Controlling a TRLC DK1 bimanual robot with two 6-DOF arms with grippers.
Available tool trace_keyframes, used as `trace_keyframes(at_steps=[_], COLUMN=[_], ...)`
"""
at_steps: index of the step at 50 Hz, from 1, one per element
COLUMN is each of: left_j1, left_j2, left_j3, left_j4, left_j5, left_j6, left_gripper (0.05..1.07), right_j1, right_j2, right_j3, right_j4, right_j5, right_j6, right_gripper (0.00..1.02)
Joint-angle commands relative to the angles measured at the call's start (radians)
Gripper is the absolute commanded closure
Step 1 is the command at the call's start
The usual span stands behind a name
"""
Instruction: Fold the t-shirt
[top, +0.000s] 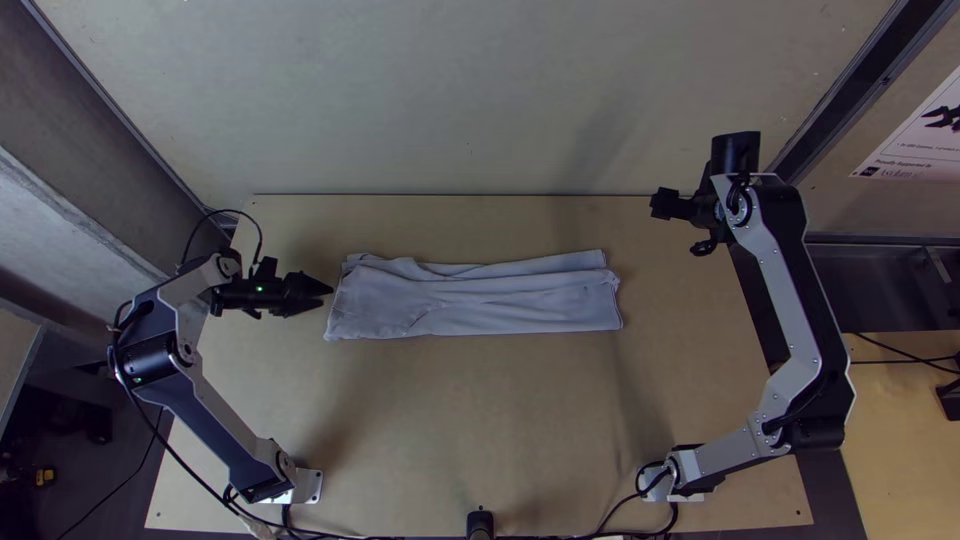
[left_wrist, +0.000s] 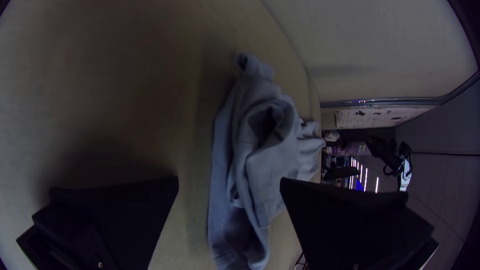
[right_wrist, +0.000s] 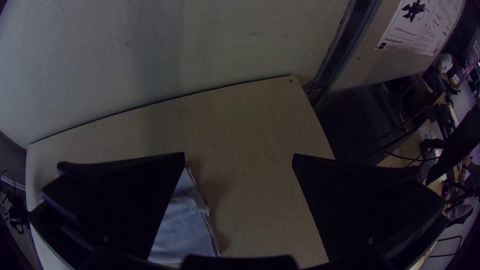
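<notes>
Where the pale wall meets the far edge of the light wooden worktop, a thin dark line runs between them. Soft shadows fall on both, and black cables run along the worktop's near edge. At the right stands a dark metal frame, with a printed poster on the panel beyond it. Farther off in the room, bright light strips glow. The shirt lies crosswise mid-worktop, folded into a long strip, its layers loose and rumpled at the left end. Near that end is the left end effector, fingers apart; the right end effector, well apart from the shirt, also has its fingers spread.
</notes>
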Motion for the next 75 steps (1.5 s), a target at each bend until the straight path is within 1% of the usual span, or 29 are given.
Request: trace_keyframes(at_steps=[1, 6, 14, 22, 26, 29, 32, 34, 35, 36, 37, 38, 41, 42, 49, 56, 60, 63, 69, 75], left_j1=[-0.046, -0.091, -0.163, -0.264, -0.309, -0.335, -0.356, -0.369, -0.376, -0.379, -0.384, -0.388, -0.39, -0.39, -0.378, -0.326, -0.289, -0.252, -0.189, -0.106], left_j2=[0.002, -0.009, -0.013, -0.042, -0.049, -0.061, -0.064, -0.078, -0.085, -0.09, -0.093, -0.098, -0.115, -0.121, -0.17, -0.213, -0.222, -0.222, -0.22, -0.199], left_j3=[-0.051, -0.068, -0.092, -0.135, -0.155, -0.17, -0.172, -0.178, -0.183, -0.187, -0.189, -0.192, -0.193, -0.193, -0.201, -0.178, -0.137, -0.103, -0.049, 0.03], left_j4=[-0.017, 0.021, 0.147, 0.319, 0.377, 0.422, 0.42, 0.419, 0.42, 0.42, 0.42, 0.42, 0.42, 0.416, 0.373, 0.324, 0.267, 0.227, 0.186, 0.141], left_j5=[-0.004, -0.004, -0.014, -0.076, -0.154, -0.177, -0.186, -0.218, -0.242, -0.257, -0.265, -0.268, -0.28, -0.288, -0.295, -0.378, -0.429, -0.444, -0.536, -0.6], left_j6=[0.004, -0.039, -0.171, -0.34, -0.446, -0.492, -0.51, -0.51, -0.512, -0.515, -0.518, -0.524, -0.524, -0.525, -0.525, -0.492, -0.426, -0.377, -0.252, -0.143], left_gripper=[0.1, 0.1, 0.1, 0.1, 0.1, 0.1, 0.1, 0.16, 0.21, 0.29, 0.4, 0.53, 1.05, 1.04, 1.05, 1.05, 1.05, 1.05, 1.05, 1.05], right_j1=[0.009, 0.017, 0.025, 0.028, 0.029, 0.031, 0.031, 0.032, 0.034, 0.035, 0.037, 0.037, 0.037, 0.035, 0.037, 0.037, 0.034, 0.032, 0.028, 0.016], right_j2=[-0.022, -0.02, -0.023, -0.037, -0.046, -0.054, -0.058, -0.061, -0.063, -0.064, -0.066, -0.069, -0.075, -0.078, -0.092, -0.098, -0.1, -0.103, -0.12, -0.133], right_j3=[-0.025, -0.025, -0.029, -0.048, -0.063, -0.074, -0.083, -0.088, -0.089, -0.092, -0.097, -0.1, -0.115, -0.121, -0.157, -0.181, -0.19, -0.201, -0.233, -0.243], right_j4=[0.005, 0.008, 0.01, 0.013, 0.02, 0.03, 0.033, 0.034, 0.036, 0.036, 0.037, 0.04, 0.057, 0.062, 0.082, 0.093, 0.094, 0.096, 0.113, 0.117], right_j5=[-0.003, -0.003, -0.004, -0.004, -0.004, -0.004, -0.004, -0.004, -0.004, -0.004, -0.004, -0.004, -0.004, -0.004, -0.004, -0.003, -0.004, -0.003, -0.003, -0.003], right_j6=[0.018, 0.018, 0.019, 0.026, 0.03, 0.033, 0.038, 0.042, 0.044, 0.044, 0.044, 0.044, 0.044, 0.044, 0.046, 0.056, 0.061, 0.062, 0.061, 0.061], right_gripper=[0.04, 0.04, 0.04, 0.04, 0.04, 0.04, 0.04, 0.04, 0.04, 0.04, 0.04, 0.04, 0.04, 0.04, 0.04, 0.04, 0.04, 0.04, 0.04, 0.04])
